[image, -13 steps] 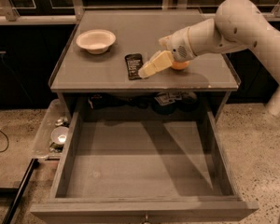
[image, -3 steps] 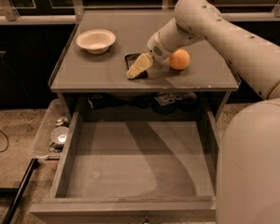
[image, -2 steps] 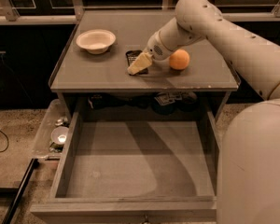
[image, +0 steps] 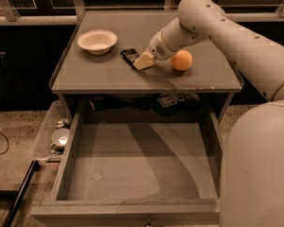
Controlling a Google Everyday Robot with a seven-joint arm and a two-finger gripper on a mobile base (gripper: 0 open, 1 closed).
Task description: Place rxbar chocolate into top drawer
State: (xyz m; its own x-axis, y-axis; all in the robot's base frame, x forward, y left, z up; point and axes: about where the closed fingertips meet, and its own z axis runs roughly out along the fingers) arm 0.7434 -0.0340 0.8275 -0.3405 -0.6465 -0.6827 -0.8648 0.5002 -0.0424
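The rxbar chocolate (image: 129, 56), a small flat black wrapper, lies on the grey tabletop (image: 104, 77), partly covered by my gripper. My gripper (image: 143, 62), with pale yellowish fingers, rests right over the bar's right end, reaching from the white arm on the right. The top drawer (image: 137, 164) stands pulled wide open below the tabletop, its flat grey bottom bare.
A white bowl (image: 97, 41) sits at the tabletop's left. An orange ball (image: 181, 60) lies just right of the gripper. A clear plastic bin (image: 54, 136) with small items is on the floor at the left of the drawer. My white arm fills the right side.
The gripper has stayed down over the bar's right end on the tabletop with little movement in the last second. Earlier it came in from the right, near the orange ball.
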